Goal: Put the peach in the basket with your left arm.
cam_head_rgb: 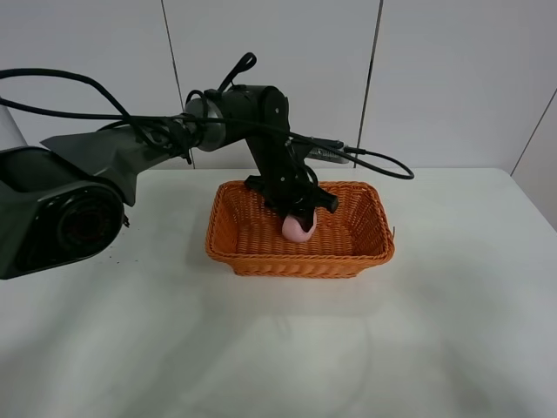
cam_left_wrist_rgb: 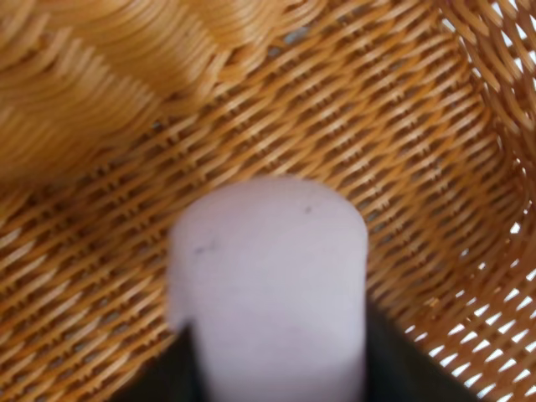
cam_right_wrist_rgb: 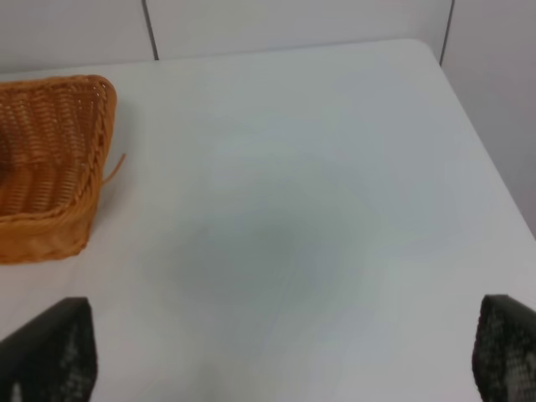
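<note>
The orange-brown wicker basket (cam_head_rgb: 365, 248) stands on the white table. My left gripper (cam_head_rgb: 300, 222) reaches down into the basket and is shut on the pale pink peach (cam_head_rgb: 298, 229), holding it just above the woven floor. In the left wrist view the peach (cam_left_wrist_rgb: 272, 285) fills the middle between the dark fingers (cam_left_wrist_rgb: 163, 377), with the basket floor (cam_left_wrist_rgb: 402, 151) close behind it. My right gripper (cam_right_wrist_rgb: 276, 394) is open, its fingertips (cam_right_wrist_rgb: 50, 352) wide apart over bare table, to the right of the basket (cam_right_wrist_rgb: 50, 159).
The white table (cam_head_rgb: 435, 348) spreads around the basket. Its right edge (cam_right_wrist_rgb: 494, 151) meets a grey wall panel. The left arm's black cables (cam_head_rgb: 374, 165) trail over the basket's back rim.
</note>
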Tool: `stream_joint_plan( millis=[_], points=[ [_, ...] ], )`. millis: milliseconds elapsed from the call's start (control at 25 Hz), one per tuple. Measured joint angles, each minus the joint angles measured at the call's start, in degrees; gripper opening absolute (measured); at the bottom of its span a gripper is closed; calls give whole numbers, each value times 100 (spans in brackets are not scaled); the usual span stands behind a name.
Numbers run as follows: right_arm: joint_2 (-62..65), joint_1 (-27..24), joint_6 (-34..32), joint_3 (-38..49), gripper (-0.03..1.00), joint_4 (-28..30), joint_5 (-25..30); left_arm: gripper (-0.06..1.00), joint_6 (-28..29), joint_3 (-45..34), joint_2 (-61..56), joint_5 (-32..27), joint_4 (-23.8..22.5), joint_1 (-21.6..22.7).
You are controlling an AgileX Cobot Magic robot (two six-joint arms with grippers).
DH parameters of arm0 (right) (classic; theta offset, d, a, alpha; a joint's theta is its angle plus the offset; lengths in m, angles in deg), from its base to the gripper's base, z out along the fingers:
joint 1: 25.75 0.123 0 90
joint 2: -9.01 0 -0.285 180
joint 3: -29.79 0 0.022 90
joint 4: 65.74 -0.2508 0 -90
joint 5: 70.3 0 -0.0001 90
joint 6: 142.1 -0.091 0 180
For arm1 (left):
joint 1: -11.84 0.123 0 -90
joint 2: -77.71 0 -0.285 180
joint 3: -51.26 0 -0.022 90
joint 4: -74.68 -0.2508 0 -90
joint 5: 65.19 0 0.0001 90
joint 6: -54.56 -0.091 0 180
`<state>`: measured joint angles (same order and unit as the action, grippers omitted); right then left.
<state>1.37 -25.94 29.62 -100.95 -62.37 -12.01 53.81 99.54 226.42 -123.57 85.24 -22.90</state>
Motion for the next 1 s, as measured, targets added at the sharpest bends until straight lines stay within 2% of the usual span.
stream_joint_plan(
  millis=[80, 200, 400, 600, 800, 1000],
  points=[
    [0, 0, 0, 0, 69, 0, 0, 76, -7, 0, 0, -63, -8, 0],
    [0, 0, 0, 0, 69, 0, 0, 84, -19, 64, 0, -313, -27, 0],
    [0, 0, 0, 0, 69, 0, 0, 86, -20, 291, -315, -716, -265, 58],
    [0, 0, 0, 0, 69, 0, 0, 86, -20, 415, -852, -844, -486, 375],
    [0, 0, 0, 0, 69, 0, 0, 87, -20, 391, -885, -858, -779, 954],
    [0, 0, 0, 0, 69, 0, 0, 87, -27, 245, -878, -848, -1056, 1758]
  ],
)
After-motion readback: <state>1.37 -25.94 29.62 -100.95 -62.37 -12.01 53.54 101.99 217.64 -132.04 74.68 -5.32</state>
